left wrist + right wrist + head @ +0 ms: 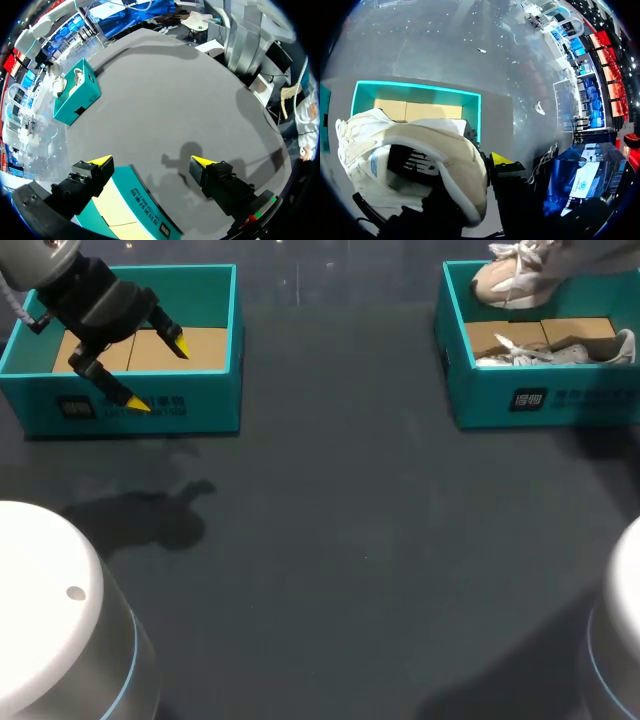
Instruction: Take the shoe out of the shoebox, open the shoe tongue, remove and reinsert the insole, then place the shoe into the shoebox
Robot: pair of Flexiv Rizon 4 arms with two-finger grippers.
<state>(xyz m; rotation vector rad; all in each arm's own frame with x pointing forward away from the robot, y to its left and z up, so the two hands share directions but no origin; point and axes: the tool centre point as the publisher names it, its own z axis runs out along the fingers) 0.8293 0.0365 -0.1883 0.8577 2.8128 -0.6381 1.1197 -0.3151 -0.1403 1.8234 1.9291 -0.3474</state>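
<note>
A beige shoe (512, 280) hangs above the back of the right teal shoebox (540, 400). In the right wrist view my right gripper (481, 167) is shut on this shoe (420, 150) at the heel collar. One yellow fingertip (500, 159) shows outside the collar; the other is hidden inside the shoe. The box's cardboard floor (420, 110) lies below. My left gripper (157, 372) hovers open over the front wall of the left teal shoebox (190, 405), with nothing between its fingers (102, 161).
A second grey-white shoe (560, 350) lies on its side in the right shoebox. The left shoebox (145, 210) holds only its cardboard floor. The dark table (340, 540) stretches between and in front of both boxes.
</note>
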